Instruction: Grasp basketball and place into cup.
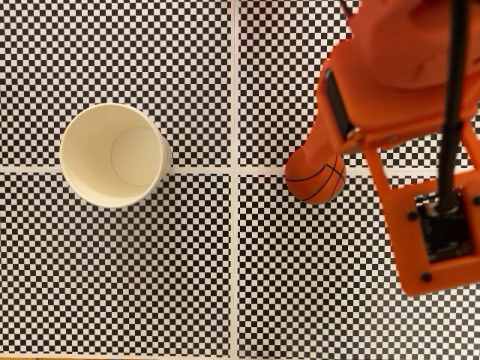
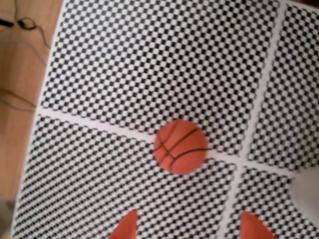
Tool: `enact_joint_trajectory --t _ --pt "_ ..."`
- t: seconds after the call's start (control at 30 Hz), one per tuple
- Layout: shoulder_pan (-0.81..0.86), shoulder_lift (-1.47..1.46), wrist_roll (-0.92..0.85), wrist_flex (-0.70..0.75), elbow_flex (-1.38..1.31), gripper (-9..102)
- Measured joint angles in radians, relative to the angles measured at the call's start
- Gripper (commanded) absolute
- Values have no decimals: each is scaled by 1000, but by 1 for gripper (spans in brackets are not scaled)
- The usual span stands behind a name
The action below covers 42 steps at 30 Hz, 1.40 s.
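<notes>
**Ball on the mat, gripper spread above it**

In the fixed view I see the basketball [image 1: 316, 177] resting on the checkered mat [image 1: 187, 285] that covers the counter, right on a white dividing stripe. The orange arm [image 1: 397, 82] overlaps its upper edge, so part of the ball is hidden from me there. The cup [image 1: 115, 154] stands upright well to the left of the ball in this view, mouth open, inside plain.

In the wrist view the basketball [image 2: 180, 146] sits on the same stripe, whole and unobstructed. The gripper [image 2: 192, 226] enters from the bottom edge as 2 orange fingertips [image 2: 127, 228], spread wide apart with the ball above the gap between them; nothing is held. Both tips are cut off by the frame, so I cannot make out the rest of the fingers. A pale blurred shape at the lower right edge is too soft for me to identify. Bare wood [image 2: 20, 99] shows along the left, with thin cables [image 2: 22, 22] lying on it.
</notes>
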Motion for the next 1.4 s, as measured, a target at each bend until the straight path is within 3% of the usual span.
enact_joint_trajectory --t 0.8,1.07,1.4 --pt "-3 -146 3 -49 18 48" --pt "2 -175 3 -178 121 49" --pt "0 -224 15 -241 149 52"
